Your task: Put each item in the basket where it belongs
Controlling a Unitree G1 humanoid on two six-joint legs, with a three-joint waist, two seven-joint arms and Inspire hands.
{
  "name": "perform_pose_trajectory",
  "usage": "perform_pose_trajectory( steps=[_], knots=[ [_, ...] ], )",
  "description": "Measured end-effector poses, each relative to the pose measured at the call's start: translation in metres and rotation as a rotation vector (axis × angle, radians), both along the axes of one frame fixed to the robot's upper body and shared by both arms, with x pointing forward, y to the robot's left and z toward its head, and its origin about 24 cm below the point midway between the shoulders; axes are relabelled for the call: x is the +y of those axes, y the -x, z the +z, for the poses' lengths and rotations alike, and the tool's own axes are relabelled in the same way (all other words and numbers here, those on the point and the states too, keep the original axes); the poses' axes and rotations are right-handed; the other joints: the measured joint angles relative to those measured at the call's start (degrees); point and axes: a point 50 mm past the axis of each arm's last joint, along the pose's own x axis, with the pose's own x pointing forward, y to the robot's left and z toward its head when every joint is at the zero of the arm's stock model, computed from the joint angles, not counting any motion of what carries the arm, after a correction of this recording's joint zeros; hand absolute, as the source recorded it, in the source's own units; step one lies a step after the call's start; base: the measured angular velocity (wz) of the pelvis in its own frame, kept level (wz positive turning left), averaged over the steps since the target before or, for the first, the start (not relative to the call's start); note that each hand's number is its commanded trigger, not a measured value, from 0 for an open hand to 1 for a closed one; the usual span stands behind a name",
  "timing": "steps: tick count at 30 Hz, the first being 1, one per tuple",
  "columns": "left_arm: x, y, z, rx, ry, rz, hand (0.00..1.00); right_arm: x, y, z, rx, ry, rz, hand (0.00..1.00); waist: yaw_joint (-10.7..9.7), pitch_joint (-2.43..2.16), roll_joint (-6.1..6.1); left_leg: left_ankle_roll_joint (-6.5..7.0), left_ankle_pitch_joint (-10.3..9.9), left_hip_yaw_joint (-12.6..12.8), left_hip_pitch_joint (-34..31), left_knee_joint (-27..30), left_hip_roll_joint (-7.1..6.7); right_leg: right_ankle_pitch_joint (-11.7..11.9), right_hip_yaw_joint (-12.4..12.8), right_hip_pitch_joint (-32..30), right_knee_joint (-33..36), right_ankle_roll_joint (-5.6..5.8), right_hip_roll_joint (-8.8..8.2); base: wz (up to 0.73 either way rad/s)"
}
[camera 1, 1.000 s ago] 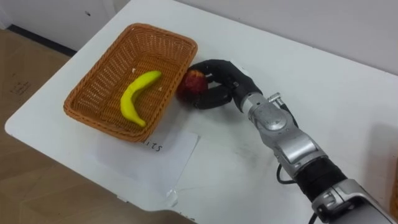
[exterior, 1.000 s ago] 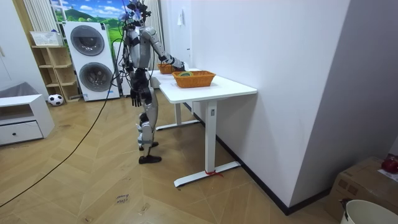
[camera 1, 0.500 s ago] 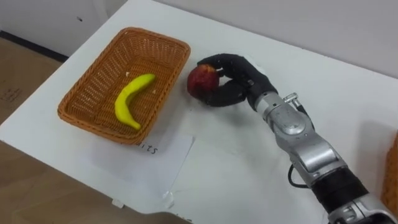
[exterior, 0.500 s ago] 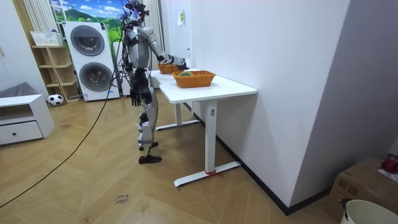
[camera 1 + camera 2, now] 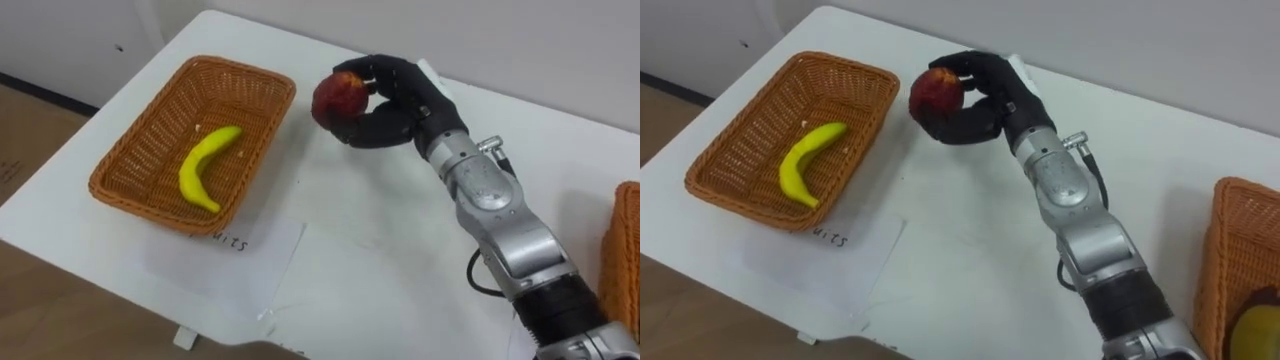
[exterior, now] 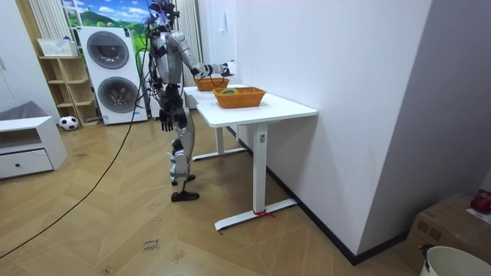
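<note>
My right hand [image 5: 395, 100] [image 5: 985, 100] is shut on a red apple [image 5: 338, 97] [image 5: 936, 93], held up off the white table [image 5: 400, 250] just right of the left wicker basket [image 5: 250, 130] [image 5: 855, 120]. A yellow banana [image 5: 202, 167] [image 5: 805, 160] lies inside that basket. A second wicker basket [image 5: 1230, 250] [image 5: 622, 250] stands at the table's right edge, with a yellow fruit [image 5: 1255, 335] in its near corner. In the room view I stand at the table's long side, right arm stretched over the baskets [image 6: 238, 96], left hand [image 6: 166, 123] hanging at my side.
A sheet of paper [image 5: 225, 262] [image 5: 820, 262] with writing lies on the table in front of the left basket. The table's near edge and wooden floor [image 5: 60, 320] show at the lower left. A wall runs behind the table.
My right hand has lifted the apple from the table beside the basket's far corner and raised it. The eye views have shifted.
</note>
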Motion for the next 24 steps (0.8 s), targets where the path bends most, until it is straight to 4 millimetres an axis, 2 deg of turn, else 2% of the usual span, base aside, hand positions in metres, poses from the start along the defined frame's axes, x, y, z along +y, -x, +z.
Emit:
perform_pose_trajectory(
  steps=[10, 16, 21, 24],
  knots=[
    [0.000, 0.006, 0.000, 0.014, 0.011, -0.004, 0.00, 0.004, 0.001, 0.005, -0.033, 0.031, 0.013, 1.00, 1.14, 0.01, -0.11, 0.01, -0.02, -0.10, 0.72, 0.12, -0.02, -0.04, -0.13, 0.71, -0.04, -0.04, -0.02, 0.00],
    [-0.001, 0.013, -0.001, 0.034, 0.026, 0.007, 0.00, 0.013, 0.003, 0.002, -0.036, 0.061, 0.039, 1.00, 2.85, 0.11, -0.41, 0.00, -0.03, -0.50, 0.64, 0.14, -0.08, -0.19, -0.40, 0.80, -0.05, -0.04, -0.03, 0.03],
    [-0.001, 0.012, 0.000, 0.027, 0.028, 0.005, 0.00, 0.020, 0.005, 0.000, -0.022, 0.070, 0.075, 1.00, 3.98, 0.21, -0.68, -0.06, -0.10, -1.33, -0.24, 0.71, -0.24, -0.30, -1.71, 0.79, -0.05, 0.06, -0.12, 0.11],
    [-0.001, 0.012, 0.000, 0.035, 0.029, 0.007, 0.00, 0.021, 0.004, 0.000, -0.007, 0.072, 0.087, 1.00, 5.40, 0.31, -0.86, -0.05, -0.19, -1.65, -0.40, 0.98, -0.33, -0.33, -2.02, 0.91, -0.05, 0.09, -0.15, 0.07]
  ],
)
